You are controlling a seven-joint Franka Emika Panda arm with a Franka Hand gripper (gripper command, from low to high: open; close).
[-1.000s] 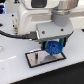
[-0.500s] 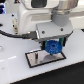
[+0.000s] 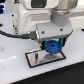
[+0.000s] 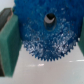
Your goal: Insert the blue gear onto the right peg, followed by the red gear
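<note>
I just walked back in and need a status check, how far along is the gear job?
Early stage. In hand: the gripper holds the wide bright-blue toothed plastic gear just above the grey black-rimmed rectangular plate; whether it is on a peg cannot be told. Left: seating it, then the red gear, which is not in view.

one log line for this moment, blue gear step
phase: placing blue gear | gripper: shut on blue gear | position: gear held over grey plate | peg: hidden | red gear: not in view
</note>
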